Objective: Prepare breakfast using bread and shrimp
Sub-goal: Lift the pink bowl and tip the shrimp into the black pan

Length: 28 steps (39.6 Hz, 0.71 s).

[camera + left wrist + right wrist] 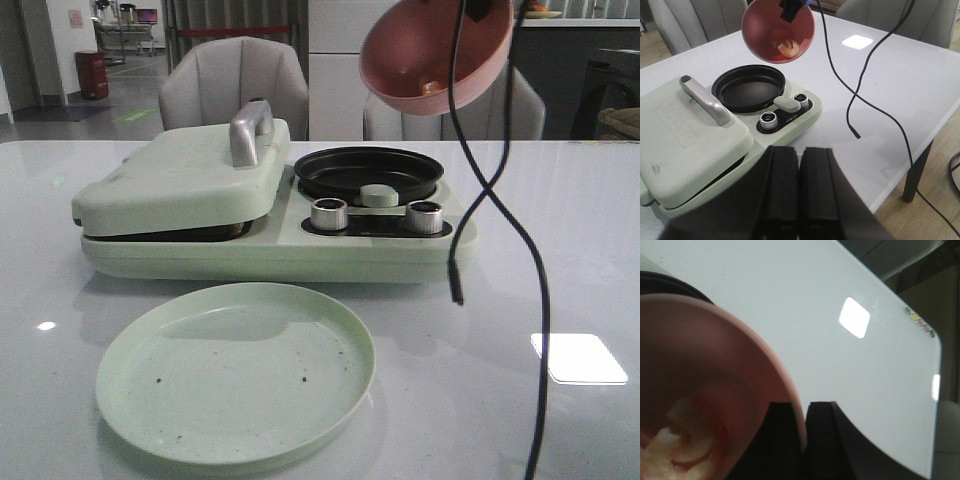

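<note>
Right gripper (804, 440) clamps pink bowl (435, 55) rim, tilted above the pan (368, 172), shrimp (788, 47) inside; left gripper (799, 200) closed, empty.

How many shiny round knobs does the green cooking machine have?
2. Both sit side by side on the cooker's dark front panel, below the round black pan: the left knob nearer the closed lid, the right knob nearer the dangling black cable. None appears hidden.
</note>
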Each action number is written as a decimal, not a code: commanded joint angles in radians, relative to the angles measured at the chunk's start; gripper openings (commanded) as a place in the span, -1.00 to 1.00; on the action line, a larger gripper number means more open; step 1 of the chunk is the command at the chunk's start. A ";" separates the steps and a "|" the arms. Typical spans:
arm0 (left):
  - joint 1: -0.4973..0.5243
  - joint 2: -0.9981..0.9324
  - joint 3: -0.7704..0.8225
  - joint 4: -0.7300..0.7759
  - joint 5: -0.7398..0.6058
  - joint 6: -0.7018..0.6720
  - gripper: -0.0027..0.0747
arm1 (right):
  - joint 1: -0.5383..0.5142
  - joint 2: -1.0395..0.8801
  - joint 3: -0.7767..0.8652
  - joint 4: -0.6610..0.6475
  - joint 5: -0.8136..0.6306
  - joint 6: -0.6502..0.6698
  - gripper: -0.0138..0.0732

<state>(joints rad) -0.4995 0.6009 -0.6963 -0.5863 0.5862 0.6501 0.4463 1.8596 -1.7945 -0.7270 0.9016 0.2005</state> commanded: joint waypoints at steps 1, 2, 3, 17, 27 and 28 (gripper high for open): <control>-0.008 -0.001 -0.027 -0.037 -0.071 -0.001 -0.67 | 0.046 0.017 -0.094 -0.209 0.025 0.033 -0.64; -0.008 -0.001 -0.027 -0.037 -0.071 -0.001 -0.67 | 0.057 0.032 -0.109 -0.258 0.041 0.040 -0.64; -0.008 -0.001 -0.027 -0.037 -0.071 -0.001 -0.67 | 0.066 0.052 -0.118 -0.296 0.053 0.049 -0.64; -0.008 -0.001 -0.027 -0.037 -0.071 -0.001 -0.67 | 0.154 0.248 -0.176 -0.867 0.167 0.209 -0.64; -0.008 -0.001 -0.027 -0.037 -0.071 -0.001 -0.67 | 0.235 0.259 -0.188 -1.073 0.199 0.191 -0.64; -0.008 -0.001 -0.027 -0.037 -0.071 -0.001 -0.67 | 0.235 0.259 -0.192 -1.073 0.198 0.186 -0.64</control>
<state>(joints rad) -0.4995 0.6009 -0.6963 -0.5863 0.5845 0.6501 0.6671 2.1896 -1.9366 -1.6564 1.0761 0.4003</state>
